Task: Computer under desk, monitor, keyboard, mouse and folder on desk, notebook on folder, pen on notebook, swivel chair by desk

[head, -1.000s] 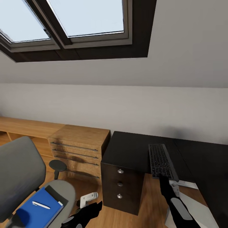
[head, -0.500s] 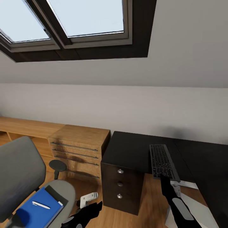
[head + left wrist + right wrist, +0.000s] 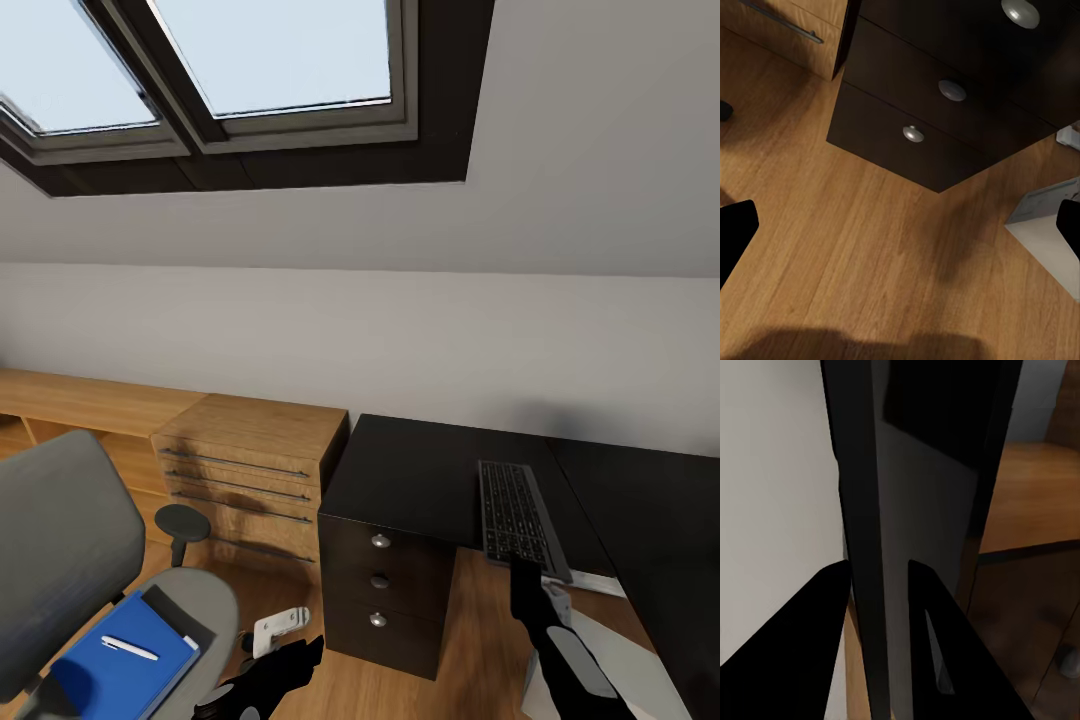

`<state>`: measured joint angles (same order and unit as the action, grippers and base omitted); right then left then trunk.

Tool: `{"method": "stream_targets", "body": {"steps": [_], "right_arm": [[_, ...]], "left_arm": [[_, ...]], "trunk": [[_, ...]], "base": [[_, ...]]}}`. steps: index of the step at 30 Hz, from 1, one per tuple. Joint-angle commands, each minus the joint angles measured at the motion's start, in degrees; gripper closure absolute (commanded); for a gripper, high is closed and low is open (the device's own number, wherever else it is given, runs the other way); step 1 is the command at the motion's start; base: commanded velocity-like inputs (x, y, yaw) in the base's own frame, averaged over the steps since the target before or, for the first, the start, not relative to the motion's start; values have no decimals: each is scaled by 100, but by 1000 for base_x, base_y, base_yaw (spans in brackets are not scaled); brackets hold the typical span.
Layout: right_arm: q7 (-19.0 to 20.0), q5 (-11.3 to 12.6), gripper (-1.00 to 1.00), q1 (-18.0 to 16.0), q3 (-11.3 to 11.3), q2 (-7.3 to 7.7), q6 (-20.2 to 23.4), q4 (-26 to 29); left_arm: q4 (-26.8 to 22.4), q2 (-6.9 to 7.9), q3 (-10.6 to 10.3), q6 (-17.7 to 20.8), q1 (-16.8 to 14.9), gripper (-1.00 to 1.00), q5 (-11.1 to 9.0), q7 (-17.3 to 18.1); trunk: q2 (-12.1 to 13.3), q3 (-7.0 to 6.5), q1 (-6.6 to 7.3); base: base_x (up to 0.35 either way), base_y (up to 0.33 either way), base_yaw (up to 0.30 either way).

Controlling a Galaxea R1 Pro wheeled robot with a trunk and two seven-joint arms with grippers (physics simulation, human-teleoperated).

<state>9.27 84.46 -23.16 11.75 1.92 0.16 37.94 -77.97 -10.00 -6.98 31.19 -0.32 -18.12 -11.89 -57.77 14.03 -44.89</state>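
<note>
Gripping the near end of the keyboard (image 3: pixel 518 517), the right gripper (image 3: pixel 527 570) pinches it edgewise; its long axis runs away across the desk (image 3: pixel 420 475) (left gripper (image 3: pixel 290 655) spread, idle)

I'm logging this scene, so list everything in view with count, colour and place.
L-shaped desk: one, black top, dark drawer unit with three silver knobs, right of centre.
Slim keyboard: one, black with grey keys, on the desk's near edge.
Swivel chair: one, grey, lower left.
Blue notebook: one, on the chair seat.
Thin grey folder: one, under the notebook.
White pen: one, on the notebook.
Wooden dresser: one, light brown, left of the desk.
Skylight window: one, dark frame, above.
Left gripper: black, open, low.
Right gripper: black, fingers clamping the keyboard.
</note>
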Motion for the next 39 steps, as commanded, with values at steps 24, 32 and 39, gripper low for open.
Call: {"method": "stream_targets", "body": {"steps": [24, 32, 39], "right_arm": [[22, 88, 100, -4, -14, 9, 2, -32], [14, 82, 100, -4, -21, 10, 2, -32], [13, 80, 100, -4, -23, 10, 2, -32]], "left_arm": [[-42, 0, 21, 28, -3, -100, -60, -49], [-42, 0, 34, 28, -3, -100, -180, -43], [-42, 0, 30, 28, -3, -100, -411, -42]], "trunk": [[-246, 115, -132], [-246, 115, -132], [-246, 115, -132]], "base": [[50, 0, 0], [0, 0, 0], [0, 0, 0]]}}
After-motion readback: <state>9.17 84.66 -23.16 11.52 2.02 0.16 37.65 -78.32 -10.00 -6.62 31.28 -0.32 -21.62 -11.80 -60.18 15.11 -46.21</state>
